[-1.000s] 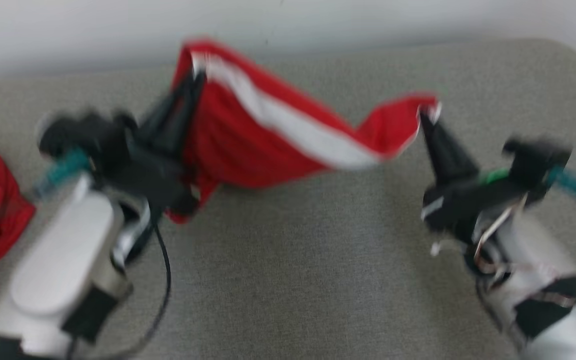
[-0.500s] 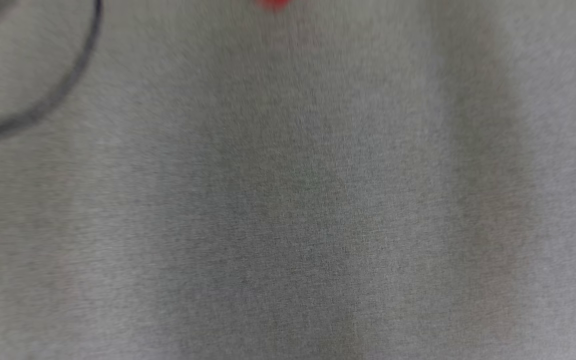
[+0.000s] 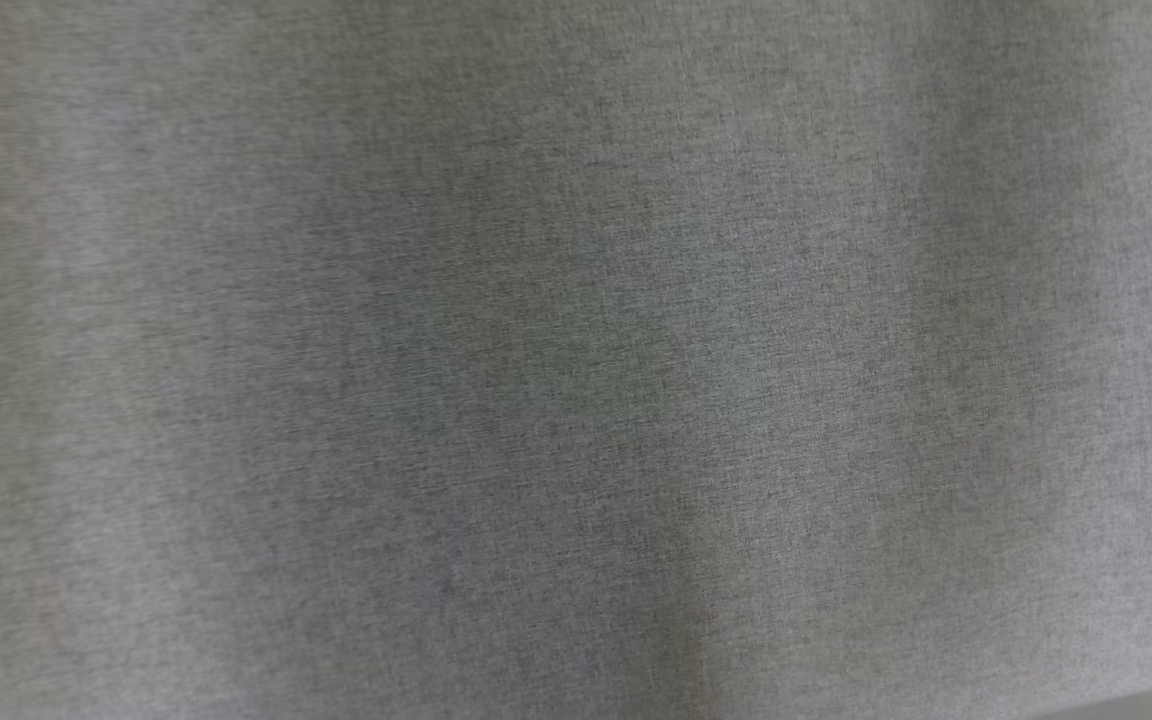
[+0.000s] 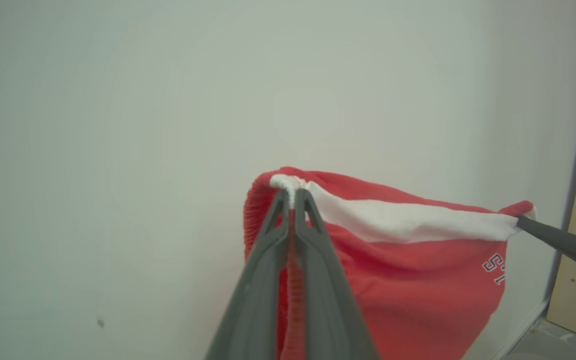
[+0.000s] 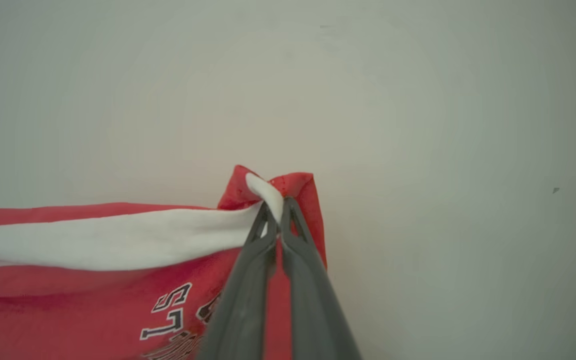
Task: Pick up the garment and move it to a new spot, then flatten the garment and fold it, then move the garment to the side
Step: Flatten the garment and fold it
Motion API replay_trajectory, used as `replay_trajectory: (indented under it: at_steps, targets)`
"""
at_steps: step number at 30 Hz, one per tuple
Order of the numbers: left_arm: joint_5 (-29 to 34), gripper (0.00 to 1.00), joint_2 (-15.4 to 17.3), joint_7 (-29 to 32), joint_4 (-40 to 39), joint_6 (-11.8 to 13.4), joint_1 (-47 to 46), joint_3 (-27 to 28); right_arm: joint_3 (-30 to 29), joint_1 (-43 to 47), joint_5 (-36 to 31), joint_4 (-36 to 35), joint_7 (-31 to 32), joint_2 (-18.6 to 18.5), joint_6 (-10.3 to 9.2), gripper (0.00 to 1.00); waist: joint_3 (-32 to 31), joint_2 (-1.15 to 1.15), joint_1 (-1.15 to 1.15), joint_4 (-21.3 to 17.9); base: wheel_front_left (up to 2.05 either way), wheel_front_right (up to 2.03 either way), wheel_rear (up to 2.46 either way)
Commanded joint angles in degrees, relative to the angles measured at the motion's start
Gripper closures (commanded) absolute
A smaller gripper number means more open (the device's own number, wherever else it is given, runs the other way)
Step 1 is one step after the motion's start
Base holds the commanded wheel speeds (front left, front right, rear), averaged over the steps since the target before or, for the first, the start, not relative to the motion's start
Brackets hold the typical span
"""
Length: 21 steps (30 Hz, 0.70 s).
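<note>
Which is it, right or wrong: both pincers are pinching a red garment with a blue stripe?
Wrong. The stripe is white, not blue; the right wrist view shows it. Both the left pincer and the right pincer are pinching the red garment.

support: grey fabric surface (image 3: 576, 360); weave: fine; edge: lower right corner

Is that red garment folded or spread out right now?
Spread out and hanging: the left gripper and right gripper pinch opposite ends of the red garment.
</note>
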Motion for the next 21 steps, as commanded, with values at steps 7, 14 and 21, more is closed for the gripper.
replay_trajectory:
  at_steps: [7, 14, 21]
  targets:
    - [-4.1, 1.0, 1.6, -2.6, 2.4, 0.2, 0.0, -3.8, 0.8, 0.7, 1.0, 2.4, -1.9, 1.1, -0.13, 1.0, 2.5, -0.02, -0.01, -1.1, 0.0, 0.0, 0.0]
    - [-8.7, 1.0, 4.9, -7.0, -3.7, 0.1, 10.3, -6.9, 3.9, 9.8, 3.6, -2.2, -4.6, 0.1, -0.13, 1.0, 0.3, -0.02, -0.01, -0.6, 0.0, 0.0, 0.0]
    - [-11.6, 1.0, 8.6, -8.9, -15.4, 2.0, 32.2, -4.2, 6.9, 30.9, 9.5, -13.7, -5.2, -3.2, -0.13, 1.0, -7.1, -0.02, -0.01, 0.0, 0.0, 0.0, 0.0]
